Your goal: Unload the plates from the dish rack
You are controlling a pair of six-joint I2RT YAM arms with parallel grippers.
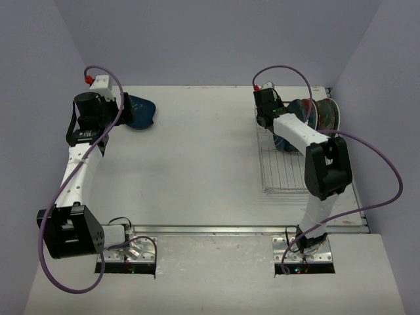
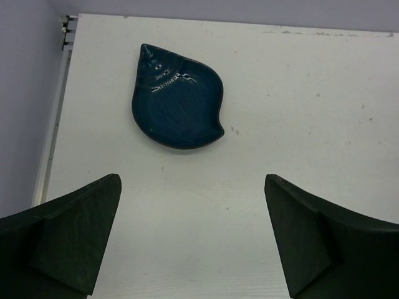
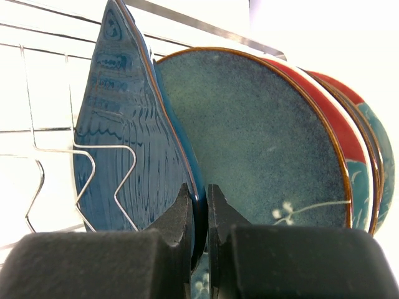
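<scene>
1. The left jaws hung wide open and held nothing, above the white surface [image 2: 299, 112] near its far left corner.
2. Just beyond them, the flat blue plate [image 2: 177, 103], leaf-shaped and dark with pale markings near its pointed end, lay on the surface, touching neither finger.
3. The dish rack [image 1: 281, 172] sat on the right side of the surface, with the near part of its wire grid bare.
4. The other plates stood on edge at the rack's far end. The upright blue plate [image 3: 124, 137], also leaf-shaped, came first. The round teal plate [image 3: 262, 137] with a brown rim stood just beside it, and the red-rimmed plates [image 3: 352, 146] were packed close behind.
5. The right jaws were pinched onto the rim of the upright blue plate, one finger on each face.
6. A bent wire tine [image 3: 84, 168] crossed in front of that plate's ridged face.
</scene>
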